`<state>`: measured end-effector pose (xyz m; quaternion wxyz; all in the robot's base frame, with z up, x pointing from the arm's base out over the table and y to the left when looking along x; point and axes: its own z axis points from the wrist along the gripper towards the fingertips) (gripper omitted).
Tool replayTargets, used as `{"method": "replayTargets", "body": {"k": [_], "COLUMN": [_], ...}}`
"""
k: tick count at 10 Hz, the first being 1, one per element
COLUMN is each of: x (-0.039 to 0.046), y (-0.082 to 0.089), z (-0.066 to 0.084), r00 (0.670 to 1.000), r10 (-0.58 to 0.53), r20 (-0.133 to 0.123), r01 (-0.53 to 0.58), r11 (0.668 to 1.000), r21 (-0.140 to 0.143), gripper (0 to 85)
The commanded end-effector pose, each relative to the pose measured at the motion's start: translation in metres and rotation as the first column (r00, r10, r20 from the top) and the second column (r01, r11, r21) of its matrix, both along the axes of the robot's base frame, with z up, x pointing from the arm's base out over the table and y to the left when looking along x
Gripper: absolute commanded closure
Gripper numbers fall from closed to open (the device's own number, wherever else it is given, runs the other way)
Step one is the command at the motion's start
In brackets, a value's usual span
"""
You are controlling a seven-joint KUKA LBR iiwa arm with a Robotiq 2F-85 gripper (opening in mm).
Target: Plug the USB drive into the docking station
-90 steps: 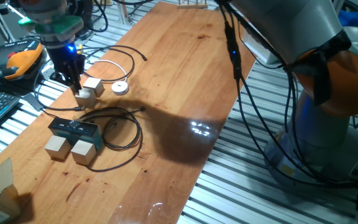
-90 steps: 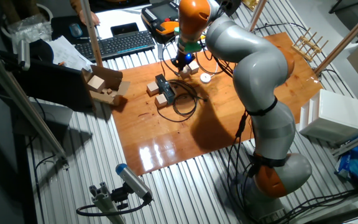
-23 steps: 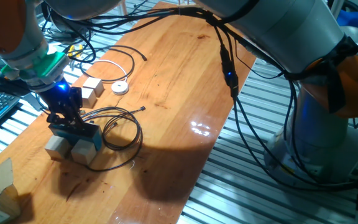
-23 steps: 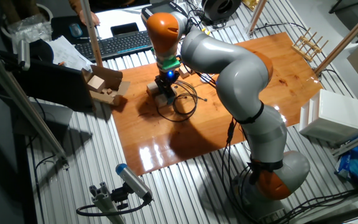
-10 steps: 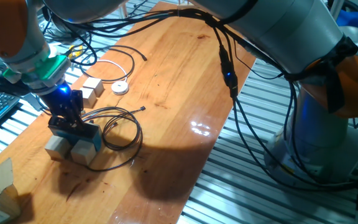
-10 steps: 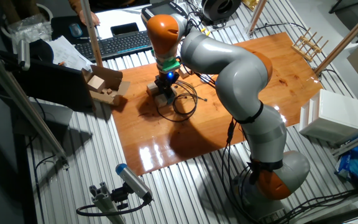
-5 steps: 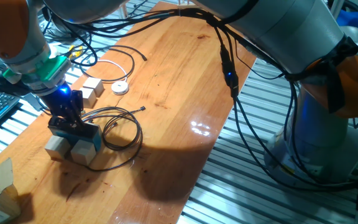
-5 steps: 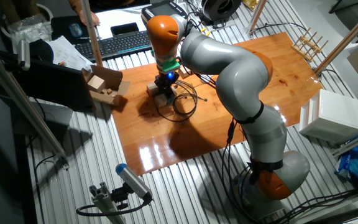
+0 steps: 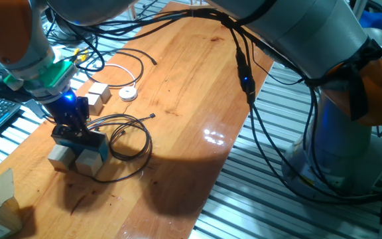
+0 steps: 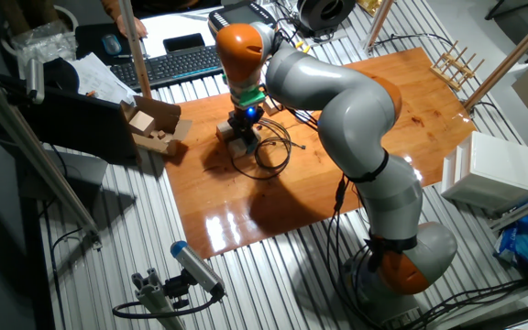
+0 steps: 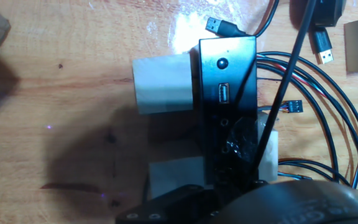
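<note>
- My gripper [image 9: 72,126] hangs directly over the docking station [image 9: 79,139], its tip down at the station's top face.
- From my hand view, the docking station [image 11: 225,81] is a black box running straight away from me, with one open USB port facing up.
- A shiny black shape sits on the station close beneath me; I cannot tell if it is the USB drive.
- I cannot tell whether my fingers are spread or closed; my own body hides them.
- Two pale wooden cubes [image 11: 164,82] press against the station's left side.
- Thin black cables [image 11: 328,124] loop to my right.
- A round white puck [image 9: 128,93] lies well beyond me.
</note>
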<state>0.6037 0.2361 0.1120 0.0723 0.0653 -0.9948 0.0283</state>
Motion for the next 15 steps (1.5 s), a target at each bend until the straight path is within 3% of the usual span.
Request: {"method": "replayTargets", "body": {"k": [1,4,6,10,12,15], "x": [0.0003,0.0001,-0.0001,-0.0009,-0.0027,-0.0060], "y": [0.000,0.000,0.000,0.002,0.004,0.000], "z": [0.001,0.002,0.002,0.009,0.031,0.064], "r00": [1.000,1.000,0.999,0.998,0.998,0.997], "r10": [-0.003,-0.018,-0.036,-0.052,-0.061,-0.080], "r20": [0.000,0.012,0.028,0.035,0.022,0.012], "r01": [0.003,0.018,0.037,0.053,0.062,0.080], "r11": [1.000,1.000,0.999,0.998,0.997,0.996], "r21": [0.000,-0.005,-0.021,-0.018,-0.038,-0.024], "gripper": [85.0,85.0,51.0,51.0,51.0,51.0]}}
